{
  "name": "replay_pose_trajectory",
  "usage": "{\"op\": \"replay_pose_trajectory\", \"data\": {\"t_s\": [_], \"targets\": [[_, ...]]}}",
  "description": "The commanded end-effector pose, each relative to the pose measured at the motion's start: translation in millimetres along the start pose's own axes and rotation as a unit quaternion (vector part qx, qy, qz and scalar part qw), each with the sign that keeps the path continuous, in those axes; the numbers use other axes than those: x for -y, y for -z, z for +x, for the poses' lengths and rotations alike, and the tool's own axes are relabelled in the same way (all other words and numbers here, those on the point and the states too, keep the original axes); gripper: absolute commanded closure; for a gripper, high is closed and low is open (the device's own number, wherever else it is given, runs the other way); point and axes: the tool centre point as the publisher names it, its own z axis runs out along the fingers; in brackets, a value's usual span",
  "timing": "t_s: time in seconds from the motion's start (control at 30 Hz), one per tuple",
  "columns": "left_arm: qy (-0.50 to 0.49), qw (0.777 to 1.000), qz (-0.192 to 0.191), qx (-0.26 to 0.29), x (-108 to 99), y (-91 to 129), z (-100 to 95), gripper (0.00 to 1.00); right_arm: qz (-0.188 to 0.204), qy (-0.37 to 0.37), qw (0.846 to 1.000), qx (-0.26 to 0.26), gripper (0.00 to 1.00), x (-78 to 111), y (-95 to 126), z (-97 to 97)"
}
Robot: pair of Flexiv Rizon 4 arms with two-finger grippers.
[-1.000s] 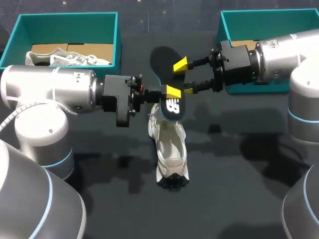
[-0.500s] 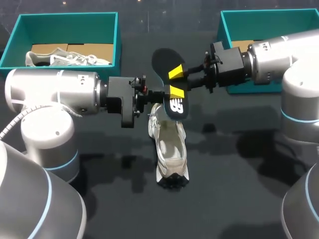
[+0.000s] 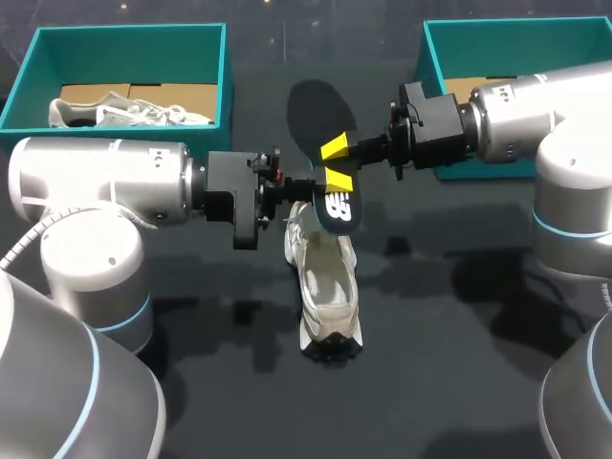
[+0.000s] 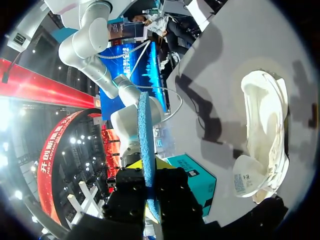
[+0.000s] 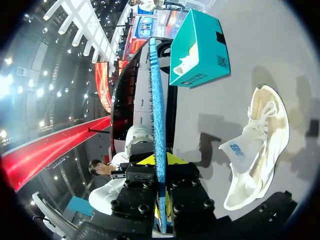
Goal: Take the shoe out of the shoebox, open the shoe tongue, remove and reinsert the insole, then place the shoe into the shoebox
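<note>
1. The white mesh sneaker (image 3: 323,296) lies on the dark worktop (image 3: 430,363), nearest the robot, sole down, with its opening exposed upward.

2. Just beyond and above it, the black foam insole (image 3: 320,110), blue on its underside, is held clear of the sneaker. It is gripped from both sides:
   - The left claw (image 3: 306,186) is pressed together on the insole.
   - The right claw (image 3: 336,163) is pinching the insole from the opposite side.
   - In each wrist view the insole is seen edge-on, with a finger laid against either face.

3. The insole is judged light, thin and floppy. Sag is to be expected away from the grip. Hold is best taken near mid-length, flat across both faces. The sneaker's upper is judged soft and its sole stiffer, so the heel collar is preferred as a grip point.

4. Farthest away, one teal cardboard shoebox (image 3: 124,33) is set at the left rear, with a second pale shoe (image 3: 124,110) inside. Another teal shoebox (image 3: 435,48) is set at the right rear.
</note>
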Motion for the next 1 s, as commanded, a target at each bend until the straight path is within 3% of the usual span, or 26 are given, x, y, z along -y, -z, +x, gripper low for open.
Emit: {"op": "replay_pose_trajectory", "data": {"t_s": [0.03,0.07,0.1,0.13,0.37,0.5,1.0], "targets": [[-0.002,1.000,-0.002,-0.002,1.6,1.1,-0.2,1.00,0.007,0.003,1.000,-0.004,1.00,-0.4,-3.1,-1.8],[-0.001,1.000,-0.001,-0.002,1.6,2.7,-1.5,0.69,0.008,0.004,1.000,-0.006,1.00,-0.4,-3.2,-2.1],[-0.001,1.000,-0.001,-0.002,1.7,4.2,-2.6,0.44,0.009,0.005,1.000,-0.008,1.00,-0.3,-3.3,-2.8],[-0.001,1.000,-0.001,-0.002,1.8,8.0,-4.8,0.00,0.011,0.005,1.000,-0.009,1.00,-0.2,-3.4,-3.8],[0.001,0.999,0.021,-0.046,-7.8,49.9,-15.7,0.00,0.016,0.004,1.000,-0.022,1.00,1.7,-3.8,-12.4],[-0.040,0.994,0.028,-0.094,-29.0,82.9,-21.3,0.00,0.019,0.000,1.000,-0.023,1.00,3.6,-6.1,-16.1],[-0.037,0.994,0.026,-0.100,-33.3,82.4,-23.2,0.00,0.022,-0.002,0.999,-0.024,1.00,4.7,-7.5,-17.9]]}}
